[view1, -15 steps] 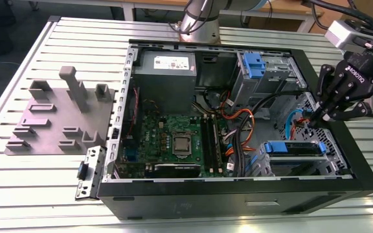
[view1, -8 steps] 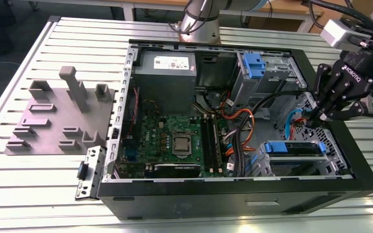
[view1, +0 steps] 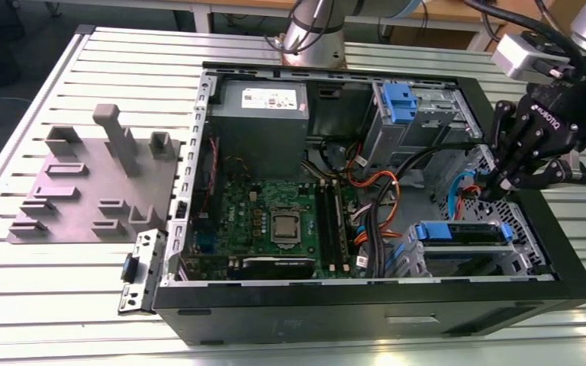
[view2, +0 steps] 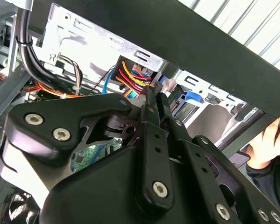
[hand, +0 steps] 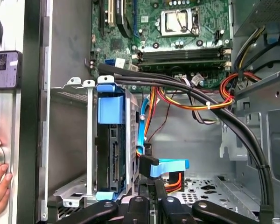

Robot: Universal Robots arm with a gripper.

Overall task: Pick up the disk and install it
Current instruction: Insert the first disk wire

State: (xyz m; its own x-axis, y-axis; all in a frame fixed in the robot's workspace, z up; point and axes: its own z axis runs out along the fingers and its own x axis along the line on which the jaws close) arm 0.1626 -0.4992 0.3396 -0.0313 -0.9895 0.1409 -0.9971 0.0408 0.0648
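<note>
From where I'm standing, the disk (view1: 463, 232) is sitting right at the near edge of the open PC case (view1: 375, 313), already slotted in the drive cage (hand: 91, 140) with its blue rails showing. Just behind it the gripper (view1: 497, 187) is hovering with fingers pinched together, gripping a cable. Farther back, the motherboard (view1: 272, 221) and power supply (view1: 262, 103) are lying exposed.
</note>
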